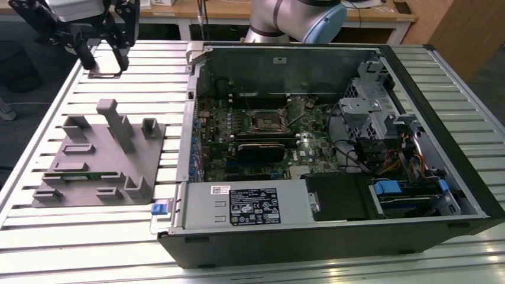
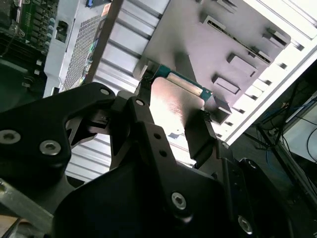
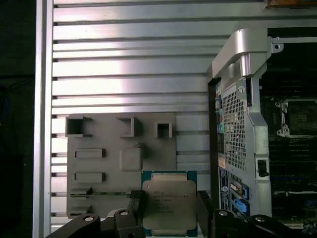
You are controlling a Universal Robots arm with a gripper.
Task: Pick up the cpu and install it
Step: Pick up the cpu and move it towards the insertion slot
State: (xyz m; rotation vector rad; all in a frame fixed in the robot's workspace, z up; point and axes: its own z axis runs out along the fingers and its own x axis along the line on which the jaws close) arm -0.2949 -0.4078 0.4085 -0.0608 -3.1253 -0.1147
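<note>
Exterior view first: the gripper (image 1: pixel 104 66) hangs over the slatted table (image 1: pixel 79 236) near its far edge at the exterior view's left, its two dark fingers (image 1: pixel 85 58) clamped on the cpu (image 1: pixel 105 74), which is held flat and clear of the grey holder (image 1: pixel 99 160). That holder lies nearer on the table, and a long thin green memory stick (image 1: pixel 88 174) sits in one of its slots close to the near edge. Toward the exterior view's right the open computer case (image 1: pixel 332 245) lies on its side. Inside it are the motherboard (image 1: pixel 236 136) with the black socket frame (image 1: pixel 266 121) near its middle, a power supply (image 1: pixel 245 206) along the near wall, and a drive cage with blue tabs (image 1: pixel 406 192) in the near corner. In the second wrist view the gripper (image 2: pixel 171 126) pinches the cpu (image 2: pixel 173 101) by two opposite edges, one finger (image 2: pixel 198 136) on each side. The chip's pale face and green rim show in front of the holder (image 2: pixel 198 29) and the table's slats (image 2: pixel 124 54). In the first wrist view the cpu (image 3: pixel 169 206) sits metal top up between the fingers (image 3: pixel 134 210), overlapping the holder's (image 3: pixel 104 134) edge in the picture. The case's wall (image 3: pixel 237 114) stands beside it, and the socket frame (image 3: pixel 297 116) shows a hollow middle.
</note>
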